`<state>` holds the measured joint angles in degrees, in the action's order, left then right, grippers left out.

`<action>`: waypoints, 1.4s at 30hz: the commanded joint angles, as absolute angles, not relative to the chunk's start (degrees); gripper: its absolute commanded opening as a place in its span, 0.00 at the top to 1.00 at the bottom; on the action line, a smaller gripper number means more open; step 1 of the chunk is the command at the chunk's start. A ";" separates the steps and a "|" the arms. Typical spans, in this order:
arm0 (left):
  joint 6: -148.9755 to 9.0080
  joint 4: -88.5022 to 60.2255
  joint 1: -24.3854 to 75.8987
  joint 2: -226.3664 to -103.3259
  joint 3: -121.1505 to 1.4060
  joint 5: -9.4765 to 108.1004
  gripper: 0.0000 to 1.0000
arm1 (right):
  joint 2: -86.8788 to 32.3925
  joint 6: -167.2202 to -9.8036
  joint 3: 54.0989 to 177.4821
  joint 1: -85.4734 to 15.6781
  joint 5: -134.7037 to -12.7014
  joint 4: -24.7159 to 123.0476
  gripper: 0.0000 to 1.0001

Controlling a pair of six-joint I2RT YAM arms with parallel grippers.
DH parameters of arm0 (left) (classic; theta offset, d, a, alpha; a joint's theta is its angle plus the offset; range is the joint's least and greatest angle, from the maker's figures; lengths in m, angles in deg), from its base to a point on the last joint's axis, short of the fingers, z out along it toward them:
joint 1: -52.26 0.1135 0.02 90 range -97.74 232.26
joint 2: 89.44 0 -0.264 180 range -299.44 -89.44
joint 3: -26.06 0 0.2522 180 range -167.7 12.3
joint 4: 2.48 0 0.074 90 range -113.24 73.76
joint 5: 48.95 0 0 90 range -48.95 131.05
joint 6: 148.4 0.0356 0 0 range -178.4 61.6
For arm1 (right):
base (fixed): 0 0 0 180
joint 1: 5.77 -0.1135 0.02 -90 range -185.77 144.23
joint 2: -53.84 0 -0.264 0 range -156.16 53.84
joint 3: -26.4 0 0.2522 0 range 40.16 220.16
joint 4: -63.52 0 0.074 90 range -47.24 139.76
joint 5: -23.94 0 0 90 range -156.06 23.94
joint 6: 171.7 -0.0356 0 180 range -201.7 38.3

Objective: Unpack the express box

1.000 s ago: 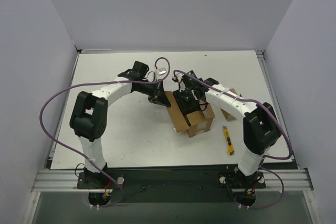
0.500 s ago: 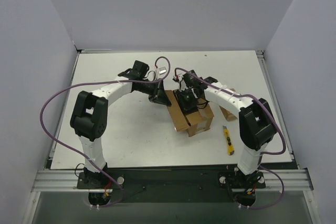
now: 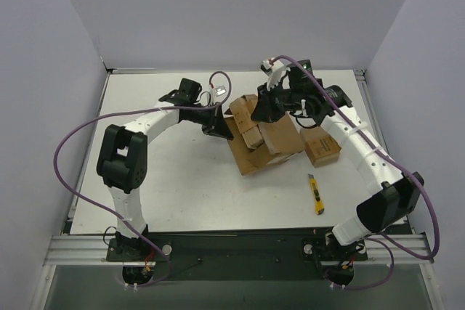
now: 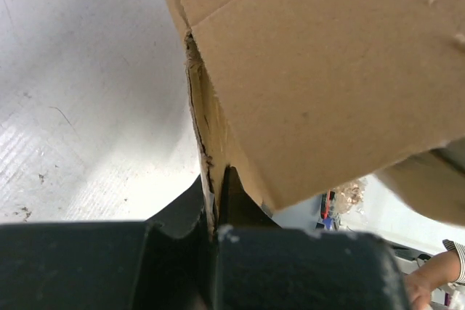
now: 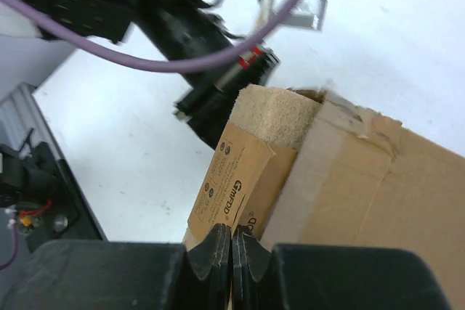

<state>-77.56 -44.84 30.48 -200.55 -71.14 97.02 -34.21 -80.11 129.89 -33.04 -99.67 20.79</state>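
At the left, the left gripper (image 3: 220, 127) stays clamped on a flap edge of the express box (image 3: 251, 159), which sits mid-table with its flaps splayed. The change is further right: the right gripper (image 5: 231, 239), a second ago down inside the carton, has risen with its fingers pinched together on a printed brown box (image 5: 232, 179), so unpacking is under way. What remains inside I cannot tell. Another small brown box (image 3: 321, 147) lies on the table (image 3: 167, 179) just right.
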 commanded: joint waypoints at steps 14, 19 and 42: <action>-74.75 -51.31 39.86 -195.09 -70.85 96.85 1.00 | -28.61 -84.11 143.80 -22.38 -98.79 29.91 1.00; -79.31 -46.49 42.67 -191.58 -69.10 105.64 1.00 | -26.85 -74.94 131.67 -21.94 -81.64 28.67 1.00; -78.09 -46.65 51.90 -191.39 -70.32 101.96 1.00 | -33.09 -78.01 111.62 -23.52 -76.98 24.10 1.00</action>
<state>-81.10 -45.28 51.83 -192.55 -68.76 102.50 -34.41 -76.83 113.65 -21.34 -80.10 24.68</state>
